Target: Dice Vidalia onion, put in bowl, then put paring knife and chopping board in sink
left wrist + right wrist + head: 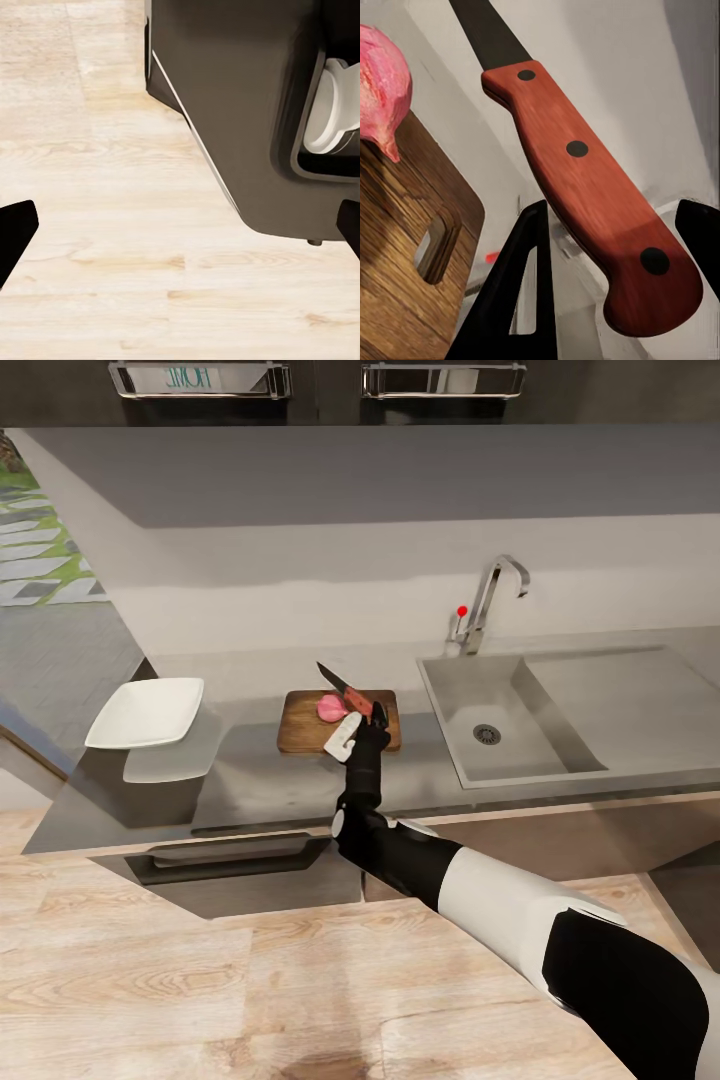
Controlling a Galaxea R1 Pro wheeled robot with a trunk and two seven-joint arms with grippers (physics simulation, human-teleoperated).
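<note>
Pink onion (330, 707) on board (300, 732); knife (345, 691) in right gripper (366, 722).
Jaws closed on red handle, blade poised above onion. Advice: lower blade squarely through centre, keep handle gripped. Left gripper (180, 232) spread, empty.

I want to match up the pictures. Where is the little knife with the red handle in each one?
Head view: the paring knife is in the middle, held in the right tool above the chopping board, blade pointing up-left.
Left wrist view: not in it; floor and the robot's dark base.
Right wrist view: the paring knife runs diagonally through the centre.
Shared landmark: the pink onion on the chopping board, seen in head and right wrist views.
</note>
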